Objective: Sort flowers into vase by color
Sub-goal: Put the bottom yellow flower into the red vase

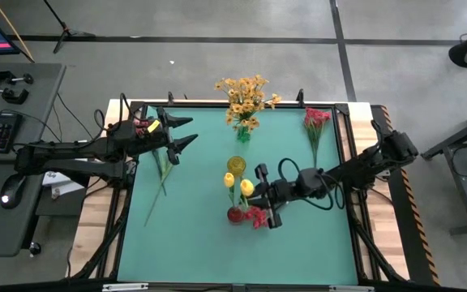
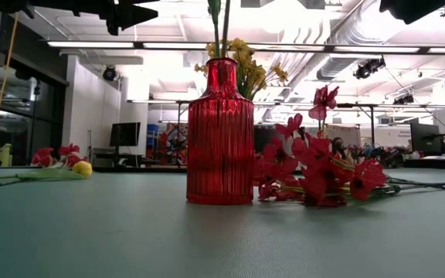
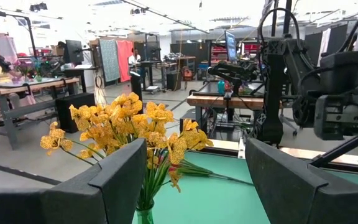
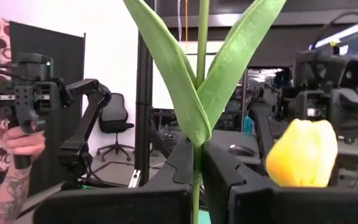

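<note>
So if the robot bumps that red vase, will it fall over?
Maybe. The red vase is tall and narrow with a slim neck, so a knock high up could tip it. Its flat base sits squarely on the green mat, which helps. The right pincer is shut on a tulip stem, so tugging that sideways might rock the vase.

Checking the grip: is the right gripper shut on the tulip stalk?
Shut: the right gripper fingers pinch the yellow tulip's green stalk between them.
</note>
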Robot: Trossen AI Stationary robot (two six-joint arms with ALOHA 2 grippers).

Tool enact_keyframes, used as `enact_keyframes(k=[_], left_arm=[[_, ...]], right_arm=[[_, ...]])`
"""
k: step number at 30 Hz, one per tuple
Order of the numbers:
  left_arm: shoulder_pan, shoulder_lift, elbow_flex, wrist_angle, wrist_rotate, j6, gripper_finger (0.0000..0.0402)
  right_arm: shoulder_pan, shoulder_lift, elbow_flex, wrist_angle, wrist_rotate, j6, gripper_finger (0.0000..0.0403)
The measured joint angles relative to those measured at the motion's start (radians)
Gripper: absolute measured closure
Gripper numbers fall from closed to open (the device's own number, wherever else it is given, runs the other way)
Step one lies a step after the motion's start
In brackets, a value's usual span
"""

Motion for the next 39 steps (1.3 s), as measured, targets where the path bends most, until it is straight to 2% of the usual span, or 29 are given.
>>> enact_keyframes(k=[6, 11, 14, 18, 25, 29, 33, 39], left_arm=[[0.000, 0.000, 0.000, 0.000, 0.000, 0.000, 0.0141], [0.000, 0.000, 0.000, 0.000, 0.000, -0.002, 0.0141], [0.000, 0.000, 0.000, 0.000, 0.000, -0.002, 0.0141], [0.000, 0.000, 0.000, -0.001, 0.000, -0.001, 0.0141], [0.000, 0.015, 0.000, -0.002, 0.000, -0.001, 0.0141], [0.000, 0.032, 0.000, -0.001, 0.000, 0.000, 0.0141], [0.000, 0.050, 0.000, -0.001, 0.000, 0.000, 0.0141], [0.000, 0.080, 0.000, 0.000, 0.000, 0.000, 0.0141]], right_arm=[[-0.028, 0.000, 0.000, -0.101, 0.000, 0.116, 0.0402], [-0.045, 0.000, 0.000, -0.144, 0.001, 0.146, 0.0401], [-0.049, 0.000, 0.000, -0.143, 0.017, 0.146, 0.0387], [-0.049, 0.000, 0.000, -0.145, 0.029, 0.163, 0.0337], [-0.046, 0.000, 0.000, -0.159, 0.029, 0.164, 0.0205], [-0.046, -0.004, 0.000, -0.169, 0.029, 0.138, 0.0147], [-0.046, -0.039, 0.000, -0.241, 0.041, 0.118, 0.0116], [-0.046, -0.158, 0.000, -0.502, 0.130, 0.112, 0.0111]])
